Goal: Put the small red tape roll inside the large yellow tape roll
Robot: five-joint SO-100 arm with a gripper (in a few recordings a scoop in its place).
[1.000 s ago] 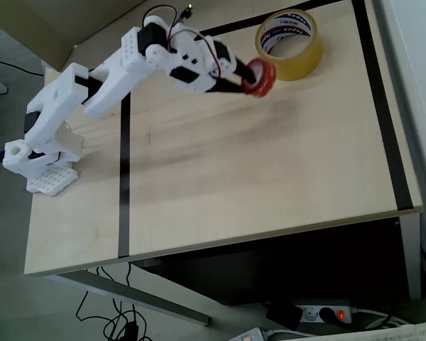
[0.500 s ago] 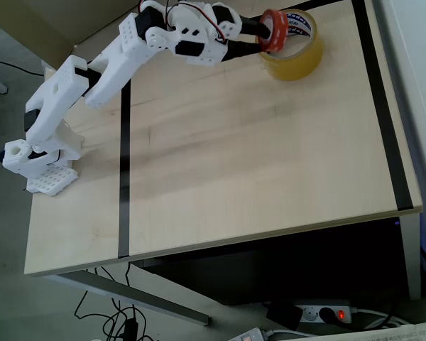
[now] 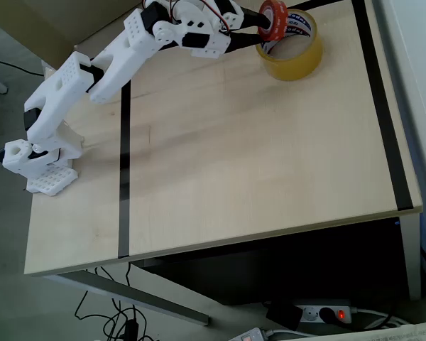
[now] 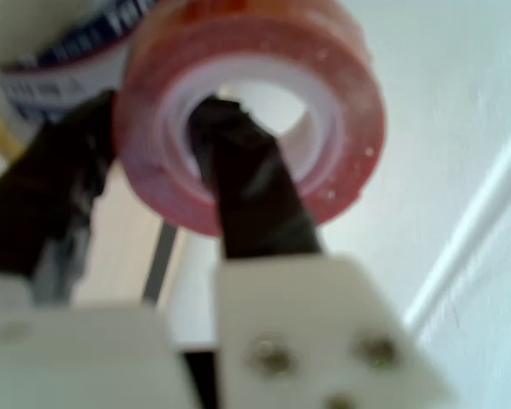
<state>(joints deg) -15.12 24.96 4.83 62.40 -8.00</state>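
Observation:
The small red tape roll [image 3: 272, 14] hangs in the air over the left rim of the large yellow tape roll [image 3: 298, 58], which lies flat near the table's far right corner in the overhead view. My gripper [image 3: 267, 17] is shut on the red roll. In the wrist view the small red tape roll [image 4: 254, 111] sits close up, with one black finger [image 4: 243, 183] through its white core and the other against its outer left side. A piece of the yellow roll's printed core [image 4: 51, 60] shows at the upper left.
The white arm [image 3: 121, 57] reaches from its base [image 3: 42, 167] at the table's left across to the far edge. Black tape lines [image 3: 124, 177] cross the wooden tabletop. The table's far edge and right edge [image 3: 405, 142] lie close to the yellow roll.
My gripper has carried the red roll up and to the right, from beside the yellow roll's left side to above its left rim.

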